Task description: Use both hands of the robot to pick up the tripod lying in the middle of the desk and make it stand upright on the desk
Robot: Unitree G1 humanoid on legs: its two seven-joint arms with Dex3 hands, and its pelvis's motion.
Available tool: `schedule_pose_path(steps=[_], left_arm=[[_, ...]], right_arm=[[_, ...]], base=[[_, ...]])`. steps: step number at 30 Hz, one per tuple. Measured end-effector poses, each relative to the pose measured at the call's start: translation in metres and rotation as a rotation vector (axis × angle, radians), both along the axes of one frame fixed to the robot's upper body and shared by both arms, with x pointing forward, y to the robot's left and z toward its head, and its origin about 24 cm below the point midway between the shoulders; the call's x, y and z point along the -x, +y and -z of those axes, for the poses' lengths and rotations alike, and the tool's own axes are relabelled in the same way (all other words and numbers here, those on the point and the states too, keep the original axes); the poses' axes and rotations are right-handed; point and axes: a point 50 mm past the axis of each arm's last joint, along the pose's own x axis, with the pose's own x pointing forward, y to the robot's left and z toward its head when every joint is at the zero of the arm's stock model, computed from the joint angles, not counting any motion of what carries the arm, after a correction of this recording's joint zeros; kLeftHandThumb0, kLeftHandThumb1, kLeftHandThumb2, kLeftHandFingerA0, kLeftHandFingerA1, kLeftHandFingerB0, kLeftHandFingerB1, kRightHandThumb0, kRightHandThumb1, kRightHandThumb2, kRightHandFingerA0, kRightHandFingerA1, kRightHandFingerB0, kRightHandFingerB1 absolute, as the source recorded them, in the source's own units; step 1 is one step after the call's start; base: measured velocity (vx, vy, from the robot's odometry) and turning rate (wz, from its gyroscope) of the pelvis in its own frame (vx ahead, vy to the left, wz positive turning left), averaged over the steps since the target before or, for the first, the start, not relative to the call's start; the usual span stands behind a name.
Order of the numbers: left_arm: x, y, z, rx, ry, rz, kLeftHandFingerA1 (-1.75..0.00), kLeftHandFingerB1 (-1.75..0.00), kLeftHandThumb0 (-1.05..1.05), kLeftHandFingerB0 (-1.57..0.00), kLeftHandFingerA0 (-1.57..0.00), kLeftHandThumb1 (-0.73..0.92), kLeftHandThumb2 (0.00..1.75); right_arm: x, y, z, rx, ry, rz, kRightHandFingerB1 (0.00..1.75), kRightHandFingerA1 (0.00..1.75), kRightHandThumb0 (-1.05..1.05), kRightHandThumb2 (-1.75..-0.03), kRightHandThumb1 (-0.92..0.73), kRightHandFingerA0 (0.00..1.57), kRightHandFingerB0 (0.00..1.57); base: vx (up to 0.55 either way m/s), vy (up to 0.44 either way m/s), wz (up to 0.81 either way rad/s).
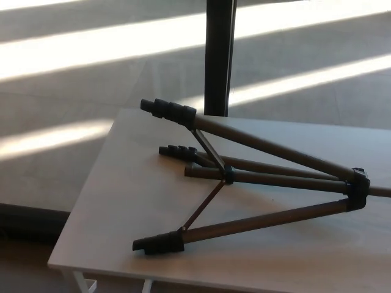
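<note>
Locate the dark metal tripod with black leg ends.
In the head view, the dark metal tripod lies on its side across the pale desk, legs spread toward picture left, hub near the right edge.

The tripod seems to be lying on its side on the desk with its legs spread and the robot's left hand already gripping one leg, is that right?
Not quite: no robot hand shows in the head view. The tripod does lie on its side on the desk, legs spread, untouched.

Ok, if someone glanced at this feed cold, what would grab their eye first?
The tripod lying on its side across the middle of the desk, its legs splayed out toward the left with black rubber feet at their ends. Next, the bright sunlight bands striping the floor beyond the desk, cut by a dark vertical post behind its far edge. No robot hand is in view.
</note>
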Motion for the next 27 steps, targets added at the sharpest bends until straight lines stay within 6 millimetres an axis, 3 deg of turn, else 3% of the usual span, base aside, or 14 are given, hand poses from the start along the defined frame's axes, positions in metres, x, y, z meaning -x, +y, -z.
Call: schedule_pose_path(steps=[3, 4, 5, 8, 9, 10, 11, 12, 13, 14, 15, 16, 21, 27], left_arm=[[0.003, 0.005, -0.004, -0.001, -0.032, -0.050, -0.69, -0.67, -0.89, -0.79, -0.89, 0.35, 0.87], [0.003, 0.005, -0.004, 0.000, -0.041, -0.059, -0.64, -0.68, -0.83, -0.84, -0.89, 0.35, 0.89], [0.002, 0.006, -0.005, 0.000, -0.057, -0.069, -0.66, -0.63, -0.91, -0.74, -0.91, 0.35, 0.90], [-0.007, 0.010, -0.008, -0.008, -0.122, -0.082, -0.61, -0.60, -1.01, -0.77, -0.94, 0.32, 0.87], [-0.011, 0.011, -0.009, -0.012, -0.145, -0.082, -0.57, -0.57, -0.85, -0.83, -0.94, 0.49, 0.55], [-0.017, 0.013, -0.012, -0.017, -0.176, -0.083, -0.65, -0.60, -0.95, -0.70, -0.92, 0.33, 0.88], [-0.024, 0.016, -0.014, -0.022, -0.216, -0.086, -0.69, -0.59, -0.87, -0.63, -0.88, 0.33, 0.90], [-0.031, 0.018, -0.017, -0.026, -0.256, -0.088, -0.69, -0.59, -0.87, -0.63, -0.88, 0.33, 0.90], [-0.039, 0.020, -0.021, -0.033, -0.303, -0.089, -0.61, -0.55, -0.85, -0.74, -0.77, 0.51, 0.55], [-0.047, 0.023, -0.025, -0.039, -0.349, -0.088, -0.61, -0.55, -0.85, -0.74, -0.77, 0.51, 0.55], [-0.055, 0.025, -0.028, -0.043, -0.390, -0.088, -0.60, -0.49, -0.88, -0.71, -0.69, 0.56, 0.57], [-0.062, 0.026, -0.032, -0.050, -0.429, -0.081, -0.64, -0.55, -0.90, -0.66, -0.65, 0.38, 0.88], [-0.107, 0.033, -0.060, -0.087, -0.653, -0.019, -0.45, -0.39, -0.80, -0.54, -0.55, 0.63, 0.60], [-0.154, 0.032, -0.104, -0.146, -0.881, 0.107, -0.50, -0.43, -0.76, -0.59, -0.65, 0.67, 0.61]], right_arm=[[0.002, -0.008, -0.009, 0.000, -0.068, 0.051, 0.40, 0.80, -0.62, -0.59, -0.61, 0.55, 0.45], [0.002, -0.010, -0.011, -0.002, -0.085, 0.063, 0.50, 0.77, -0.67, -0.90, -0.49, 0.53, 0.29], [0.002, -0.012, -0.014, -0.005, -0.108, 0.079, 0.49, 0.74, -0.73, -0.91, -0.50, 0.48, 0.25], [-0.001, -0.017, -0.025, -0.006, -0.179, 0.105, 0.49, 0.77, -0.80, -0.91, -0.55, 0.52, 0.27], [-0.003, -0.019, -0.029, -0.006, -0.200, 0.108, 0.37, 0.80, -0.73, -0.60, -0.66, 0.50, 0.29], [-0.004, -0.020, -0.033, -0.006, -0.225, 0.112, 0.35, 0.70, -0.81, -0.60, -0.67, 0.43, 0.27], [-0.007, -0.021, -0.038, -0.006, -0.252, 0.110, 0.44, 0.65, -0.86, -0.94, -0.56, 0.34, 0.14], [-0.008, -0.022, -0.042, -0.004, -0.271, 0.105, 0.44, 0.65, -0.86, -0.94, -0.56, 0.34, 0.14], [-0.012, -0.022, -0.048, -0.003, -0.296, 0.097, 0.44, 0.66, -0.84, -0.93, -0.53, 0.33, 0.10], [-0.015, -0.022, -0.052, -0.004, -0.321, 0.090, 0.44, 0.66, -0.84, -0.93, -0.53, 0.33, 0.10], [-0.017, -0.022, -0.056, -0.004, -0.341, 0.083, 0.35, 0.57, -0.90, -0.61, -0.72, 0.33, 0.16], [-0.020, -0.022, -0.061, -0.001, -0.360, 0.073, 0.37, 0.57, -0.90, -0.62, -0.73, 0.32, 0.19], [-0.036, -0.015, -0.087, 0.008, -0.470, -0.013, 0.36, 0.55, -0.84, -0.63, -0.76, 0.62, 0.49], [-0.053, -0.002, -0.114, 0.025, -0.590, -0.117, 0.43, 0.59, -0.78, -0.64, -0.77, 0.80, 0.65]], base=[[0.00, 0.000, 0.00], [0.00, 0.000, 0.00], [0.00, 0.000, 0.00], [0.00, 0.000, 0.00], [0.00, 0.000, 0.00], [0.00, 0.000, 0.00], [0.00, 0.000, 0.00], [0.00, 0.000, 0.00], [0.00, 0.000, 0.00], [0.00, 0.000, 0.00], [0.00, 0.000, 0.00], [0.00, 0.000, 0.00], [0.00, 0.000, 0.00], [0.00, 0.000, 0.00]])
